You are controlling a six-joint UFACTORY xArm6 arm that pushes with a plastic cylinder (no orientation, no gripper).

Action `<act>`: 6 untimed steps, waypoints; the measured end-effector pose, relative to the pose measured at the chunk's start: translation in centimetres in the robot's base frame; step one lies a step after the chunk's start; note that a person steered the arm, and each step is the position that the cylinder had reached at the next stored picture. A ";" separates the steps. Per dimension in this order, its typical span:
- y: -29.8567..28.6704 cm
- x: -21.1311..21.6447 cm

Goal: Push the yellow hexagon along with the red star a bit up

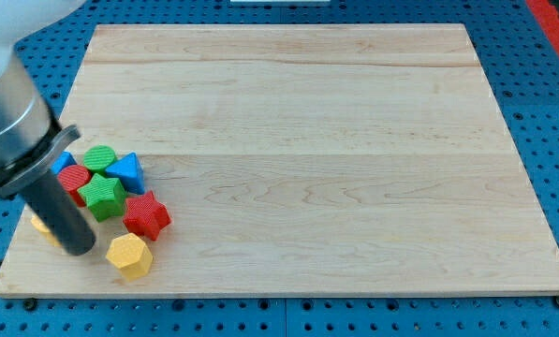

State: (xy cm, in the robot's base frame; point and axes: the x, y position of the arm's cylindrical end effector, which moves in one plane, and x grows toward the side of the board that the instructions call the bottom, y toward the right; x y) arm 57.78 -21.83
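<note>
The yellow hexagon (129, 256) lies near the board's bottom left edge. The red star (146, 215) sits just above and to its right, close to it. My tip (78, 249) rests on the board to the left of the yellow hexagon, a small gap between them, and below the block cluster. The rod runs up and left from the tip into the arm's grey body at the view's top left.
A cluster sits above the star: a green star (102, 196), a green block (98, 157), a blue triangle (127, 171), a red block (73, 180), a blue block (65, 162) partly hidden by the arm. A yellow block (40, 225) peeks out left of the rod. The wooden board (307, 159) lies on a blue pegboard.
</note>
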 end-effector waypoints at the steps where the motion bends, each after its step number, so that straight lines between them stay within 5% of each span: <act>1: -0.2 2.8; 3: 7.9 2.6; 6: 11.1 -7.3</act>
